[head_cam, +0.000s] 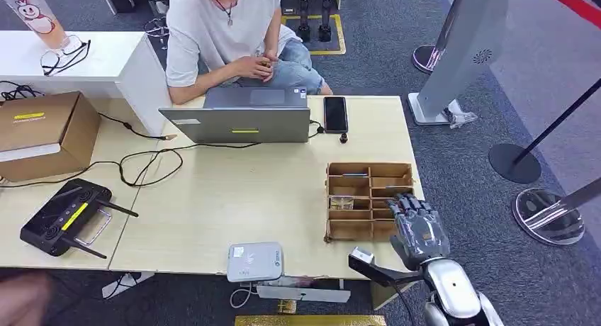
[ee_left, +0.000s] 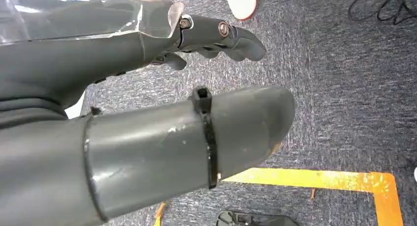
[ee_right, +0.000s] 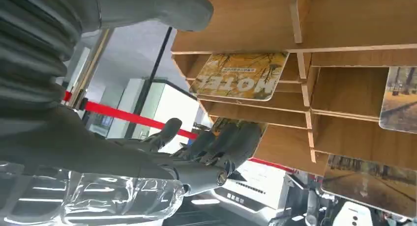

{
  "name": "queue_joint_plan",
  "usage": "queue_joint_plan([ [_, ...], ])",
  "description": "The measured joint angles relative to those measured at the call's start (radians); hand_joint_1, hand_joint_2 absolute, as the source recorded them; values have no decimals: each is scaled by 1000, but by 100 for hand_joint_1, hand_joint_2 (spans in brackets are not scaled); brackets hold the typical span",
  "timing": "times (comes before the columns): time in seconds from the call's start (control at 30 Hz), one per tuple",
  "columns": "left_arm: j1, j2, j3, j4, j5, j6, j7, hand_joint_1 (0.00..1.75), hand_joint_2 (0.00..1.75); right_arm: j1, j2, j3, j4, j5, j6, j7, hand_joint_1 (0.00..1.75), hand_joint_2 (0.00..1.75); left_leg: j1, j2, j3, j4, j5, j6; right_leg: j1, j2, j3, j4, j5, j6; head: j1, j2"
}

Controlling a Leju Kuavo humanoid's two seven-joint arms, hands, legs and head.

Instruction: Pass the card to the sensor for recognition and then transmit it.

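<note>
A brown wooden card rack stands at the table's right front. In the right wrist view its slots hold several cards: a yellow card printed "HOTEL", one at the edge and an autumn-road card. My right hand hovers over the rack's near right corner, fingers spread. Its fingertips reach a card edge in one slot while the thumb stays well apart, so nothing is gripped. The white sensor box lies at the table's front edge. My left hand hangs over grey carpet, holding nothing.
A person sits behind a grey laptop, with a black phone beside it. A cardboard box and a black controller lie at the left, with cables across the table. A barrier post base stands right of the table.
</note>
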Motion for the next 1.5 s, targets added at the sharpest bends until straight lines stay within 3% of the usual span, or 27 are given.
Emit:
queue_joint_plan([
  [0.2,0,0,7,0,1,0,0,0,0,-24,0,8,34,-2,2,-6,63,175,0,0,0,0,0,0,0,0,0,0,0,0,0,0],
  [0.27,0,0,7,0,1,1,0,0,0,-37,0,11,49,-5,2,-10,70,175,0,0,0,0,0,0,0,0,0,0,0,0,0,0],
  [0.33,0,0,8,0,2,2,0,0,0,-52,0,15,72,-16,0,-16,87,175,0,0,0,0,0,0,0,0,0,0,0,0,0,0],
  [0.4,0,0,8,0,2,3,0,0,0,-67,0,17,90,-18,-4,-19,89,175,0,0,0,0,0,0,0,0,0,0,0,0,0,0],
  [0.43,0,0,9,0,3,3,0,0,0,-76,0,18,96,-19,-6,-21,99,175,0,0,0,0,0,0,0,0,0,0,0,0,0,0],
  [0.6,1,0,14,0,6,3,-2,0,0,-94,-1,22,112,-24,-21,-20,94,175,0,0,1,0,0,0,0,0,0,0,0,0,0,0],
  [0.77,2,0,15,0,8,3,-5,0,0,-81,-1,24,106,-15,-27,-4,77,175,0,0,0,0,0,0,0,0,0,0,0,0,0,0],
  [1.03,3,0,15,0,6,2,-5,0,0,-37,-1,26,59,3,-24,13,89,175,0,0,0,0,0,0,0,-1,0,0,0,0,0,0],
  [1.1,3,0,15,0,5,2,-5,0,0,-29,-1,26,49,3,-23,15,106,175,0,0,0,0,0,0,0,-1,0,0,0,0,0,0],
  [1.17,3,0,15,0,5,2,-5,0,0,-24,-1,26,42,4,-23,15,145,175,0,0,0,0,0,0,0,-1,0,0,0,0,0,0],
  [1.23,3,0,15,0,5,2,-5,0,0,-22,-1,26,35,4,-23,16,155,175,0,0,0,0,0,0,0,-1,0,0,0,0,0,0],
  [1.27,3,0,15,0,5,2,-5,0,0,-22,-1,26,32,4,-23,16,169,175,0,0,0,0,0,0,0,-1,0,0,0,0,0,0],
  [1.5,3,0,15,0,5,0,-5,0,0,-8,-1,26,10,6,-23,20,175,175,0,0,0,0,0,0,0,-1,0,0,0,0,0,0],
])
